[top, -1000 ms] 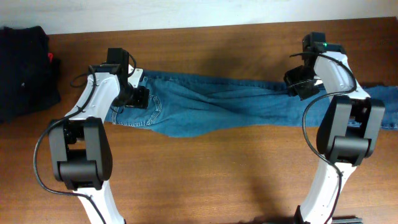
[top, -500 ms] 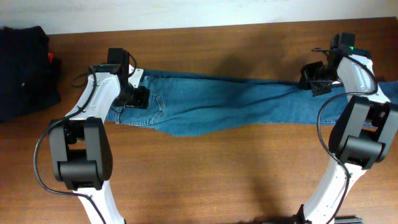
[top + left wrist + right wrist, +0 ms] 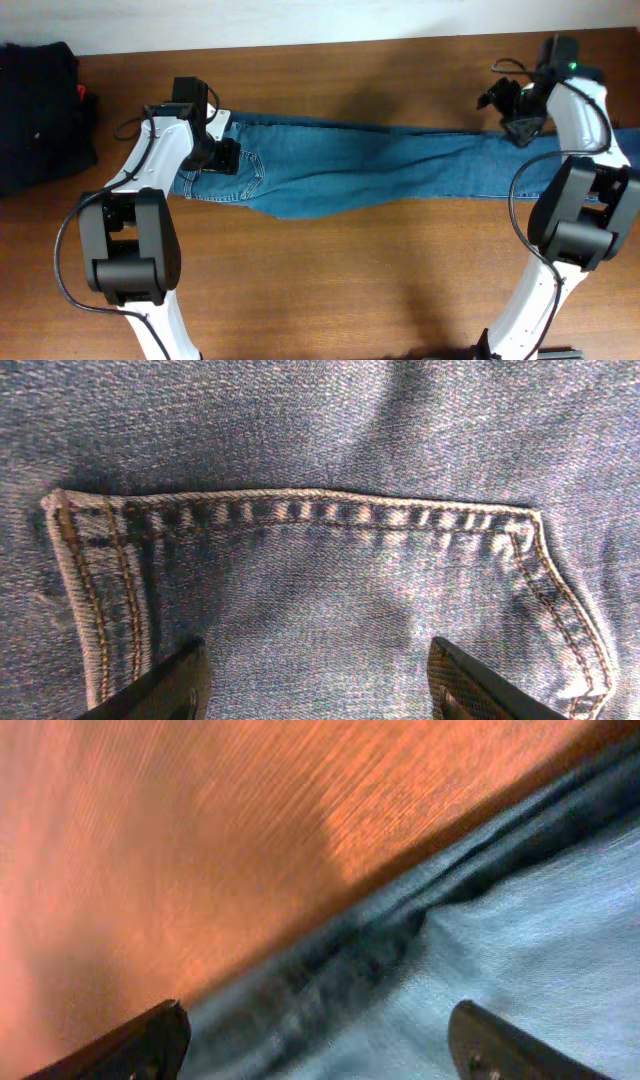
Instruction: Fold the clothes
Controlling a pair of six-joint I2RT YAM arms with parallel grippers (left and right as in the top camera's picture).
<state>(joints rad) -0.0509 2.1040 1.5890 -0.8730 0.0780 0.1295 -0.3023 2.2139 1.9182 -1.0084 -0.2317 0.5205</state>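
Left pincer (image 3: 224,157) of mine hangs spread wide over the waist end of the jeans (image 3: 380,170), gripping nothing. In its wrist view the two dark fingertips (image 3: 165,685) sit at the bottom of the frame, well apart, with a back pocket (image 3: 320,590) and its double stitching filling the space above them.

My right pincer (image 3: 515,115) is at the upper right of the overhead frame, over the top edge of a leg. It is also wide apart and empty. Its wrist view shows bare wood at upper left and blurred denim at lower right. I cannot tell whether it touches the cloth.

The jeans lie stretched along the bench (image 3: 350,280) across the upper middle of the overhead frame, waist at left and legs reaching the right edge. A black garment (image 3: 40,110) with a red tag (image 3: 84,98) sits in the upper left corner, apart from the jeans.
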